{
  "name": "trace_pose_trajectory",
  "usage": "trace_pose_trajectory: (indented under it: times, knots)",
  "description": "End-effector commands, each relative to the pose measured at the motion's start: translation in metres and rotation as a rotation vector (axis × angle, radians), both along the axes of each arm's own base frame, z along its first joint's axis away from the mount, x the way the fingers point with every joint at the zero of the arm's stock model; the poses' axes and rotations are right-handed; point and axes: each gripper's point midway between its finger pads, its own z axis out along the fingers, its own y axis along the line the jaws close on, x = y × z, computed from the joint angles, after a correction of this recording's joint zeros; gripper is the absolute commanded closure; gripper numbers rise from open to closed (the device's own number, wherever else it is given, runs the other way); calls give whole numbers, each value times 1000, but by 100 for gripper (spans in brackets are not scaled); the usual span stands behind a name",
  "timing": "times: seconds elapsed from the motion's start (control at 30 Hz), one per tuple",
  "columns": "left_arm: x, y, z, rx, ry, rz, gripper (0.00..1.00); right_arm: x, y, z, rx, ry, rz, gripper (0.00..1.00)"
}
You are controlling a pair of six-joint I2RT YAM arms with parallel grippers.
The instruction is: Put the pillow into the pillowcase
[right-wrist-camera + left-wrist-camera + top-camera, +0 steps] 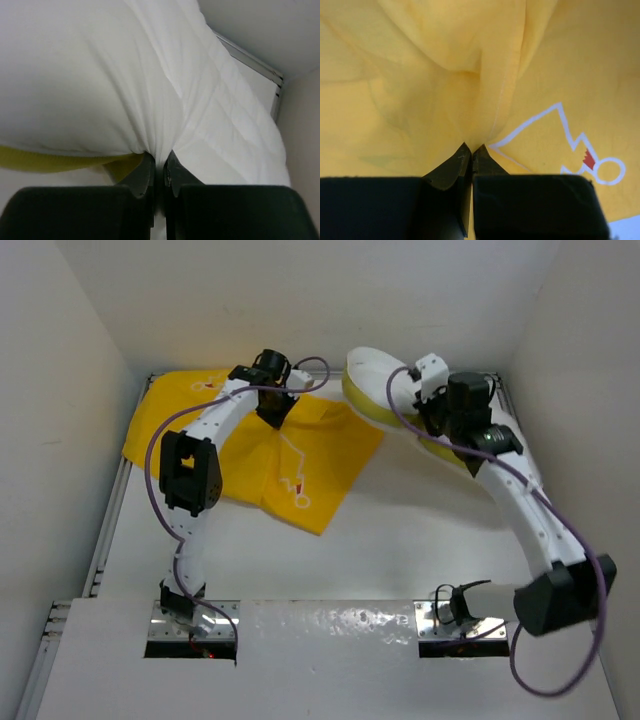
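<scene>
The pillowcase (330, 455) lies far-left on the table (400, 540) — the pillow (375, 370) just right of it, in the far corner.

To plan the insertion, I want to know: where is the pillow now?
In the top view the pillow sits at the far right of the table, just right of the pillowcase, with the right gripper shut on its fabric.

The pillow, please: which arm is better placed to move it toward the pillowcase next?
Right. The right gripper is shut on a pinch of the pillow, while the left gripper is shut on a fold of the pillowcase, likely busy holding it.
</scene>
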Motion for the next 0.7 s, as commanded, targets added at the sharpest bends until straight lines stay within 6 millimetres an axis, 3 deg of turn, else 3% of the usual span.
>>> trace_pose_trajectory:
  times: [0.0,0.07,0.2,0.23,0.27,0.33,0.37,0.43,0.47,0.53,0.57,0.6,0.63,0.67]
  knots:
    - [23,-11,24,-92,-69,-3,100,-70,72,5,61,26,326,100]
    - [28,-11,25,-100,-80,-5,100,-96,88,-3,94,70,392,100]
    - [31,-9,29,-133,-83,-11,100,-149,109,-72,207,325,410,100]
    - [30,-8,30,-141,-81,-11,100,-156,112,-82,219,360,415,87]
    - [28,-6,29,-143,-71,-9,100,-164,119,-88,242,396,441,37]
    - [23,-3,31,-141,-65,-14,95,-166,129,-88,256,451,475,19]
    - [17,0,26,-128,-41,-14,87,-151,135,-61,263,391,483,15]
    - [9,4,28,-112,-32,-20,78,-130,142,-44,227,337,521,3]
    - [2,8,21,-97,-8,-15,70,-112,148,-16,201,243,565,1]
    - [-7,17,11,-56,13,3,66,-84,154,-8,179,194,588,1]
    - [-9,23,6,-25,21,22,62,-61,164,25,240,93,649,1]
    - [-13,27,-1,-6,43,34,61,-40,169,8,277,130,651,1]
    - [-14,29,-3,4,55,44,60,-23,170,6,319,133,655,1]
    - [-15,32,-6,18,66,62,60,7,160,21,388,90,614,1]
